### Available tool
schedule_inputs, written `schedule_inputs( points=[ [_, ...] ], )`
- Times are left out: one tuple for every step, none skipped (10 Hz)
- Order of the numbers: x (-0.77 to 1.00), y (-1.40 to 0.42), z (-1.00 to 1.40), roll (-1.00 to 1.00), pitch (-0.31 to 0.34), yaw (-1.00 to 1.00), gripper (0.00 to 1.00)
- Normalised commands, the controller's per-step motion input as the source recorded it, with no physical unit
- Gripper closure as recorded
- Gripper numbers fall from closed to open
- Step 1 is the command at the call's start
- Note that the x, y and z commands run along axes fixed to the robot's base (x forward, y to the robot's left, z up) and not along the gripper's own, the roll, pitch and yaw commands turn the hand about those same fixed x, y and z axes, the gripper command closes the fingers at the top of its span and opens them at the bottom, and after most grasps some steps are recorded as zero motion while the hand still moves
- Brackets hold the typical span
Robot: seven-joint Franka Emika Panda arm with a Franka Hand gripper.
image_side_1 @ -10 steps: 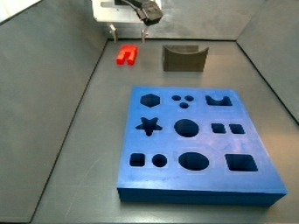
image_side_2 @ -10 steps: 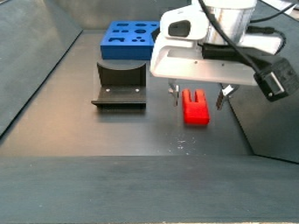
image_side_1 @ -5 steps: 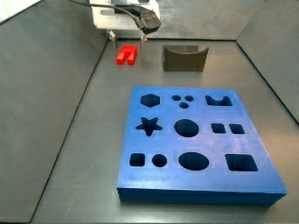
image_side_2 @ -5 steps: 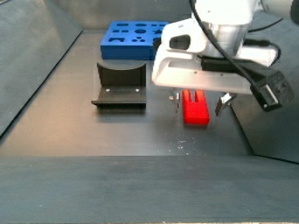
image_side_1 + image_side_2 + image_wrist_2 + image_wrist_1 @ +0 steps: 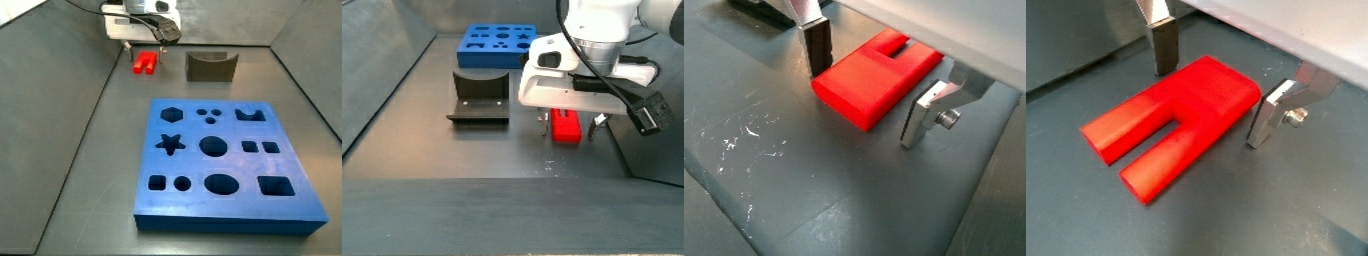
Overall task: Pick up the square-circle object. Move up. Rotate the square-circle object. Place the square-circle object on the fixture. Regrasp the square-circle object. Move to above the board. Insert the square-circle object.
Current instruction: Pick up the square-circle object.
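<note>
The red square-circle object [image 5: 1173, 122] lies flat on the grey floor, its two prongs at one end; it also shows in a wrist view [image 5: 874, 80] and in both side views [image 5: 144, 63] [image 5: 567, 126]. My gripper [image 5: 1213, 92] is open and straddles the solid end of the block, one finger [image 5: 1164, 45] on each side, with gaps to the block. The gripper also shows low over the block in a side view [image 5: 571, 113]. The olive-brown fixture [image 5: 211, 66] [image 5: 480, 98] stands beside it. The blue board [image 5: 225, 168] [image 5: 492, 44] lies farther off.
Grey walls enclose the floor on all sides [image 5: 54, 60]. The arm's white body [image 5: 596, 60] hangs over the block and hides part of it in a side view.
The gripper has come down over the red block, so its fingers now stand on either side of it. The block, fixture and board have not moved.
</note>
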Motion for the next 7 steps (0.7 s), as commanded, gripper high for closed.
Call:
schedule_inputs(
  points=[
    [0.00,0.00,0.00,0.00,0.000,0.00,1.00],
    [0.00,0.00,0.00,0.00,0.000,0.00,1.00],
    [0.00,0.00,0.00,0.00,0.000,0.00,1.00],
    [0.00,0.00,0.00,0.00,0.000,0.00,1.00],
    [0.00,0.00,0.00,0.00,0.000,0.00,1.00],
    [0.00,0.00,0.00,0.00,0.000,0.00,1.00],
    [0.00,0.00,0.00,0.00,0.000,0.00,1.00]
  ],
)
